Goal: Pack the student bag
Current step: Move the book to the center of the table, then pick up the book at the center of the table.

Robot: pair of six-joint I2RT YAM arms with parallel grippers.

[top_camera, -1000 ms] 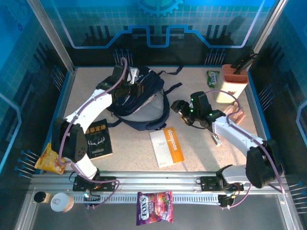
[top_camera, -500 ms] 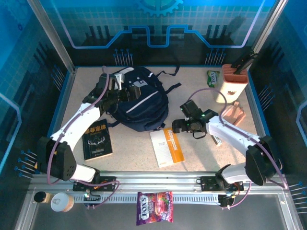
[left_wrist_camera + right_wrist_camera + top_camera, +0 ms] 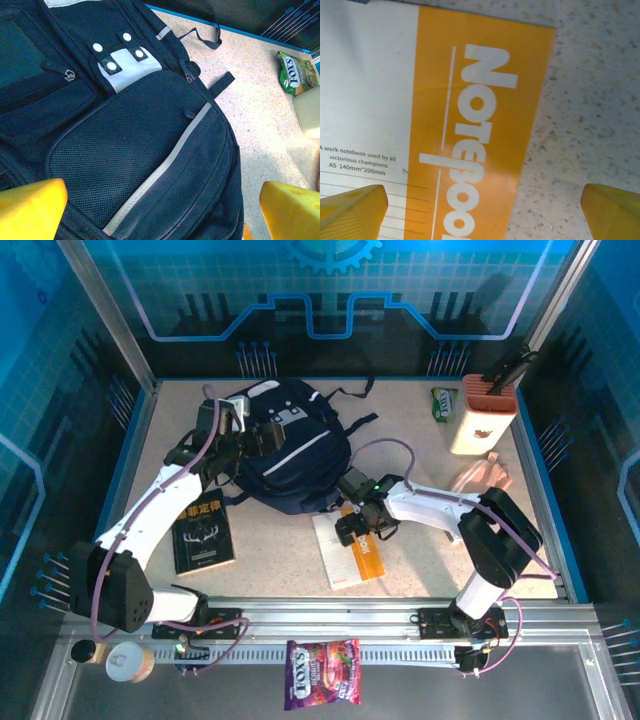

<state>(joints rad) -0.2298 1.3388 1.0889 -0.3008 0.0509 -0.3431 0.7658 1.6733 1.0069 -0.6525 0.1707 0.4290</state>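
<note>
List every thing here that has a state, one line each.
student bag, lying flat on the table, front pocket zips shut
notebook, closed, flat, cover up
black book, closed, flat, cover up
left gripper, open, over the student bag
right gripper, open, over the notebook

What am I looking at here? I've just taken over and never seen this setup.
Two robot arms are bolted at the near edge of a speckled table. The overhead picture looks down from behind them; the other two come from cameras on each wrist. The left claw hovers open over the large navy fabric backpack; the right claw hangs open above the orange-and-white paper notebook. Neither holds anything. A black paperback book also lies on the table.
</note>
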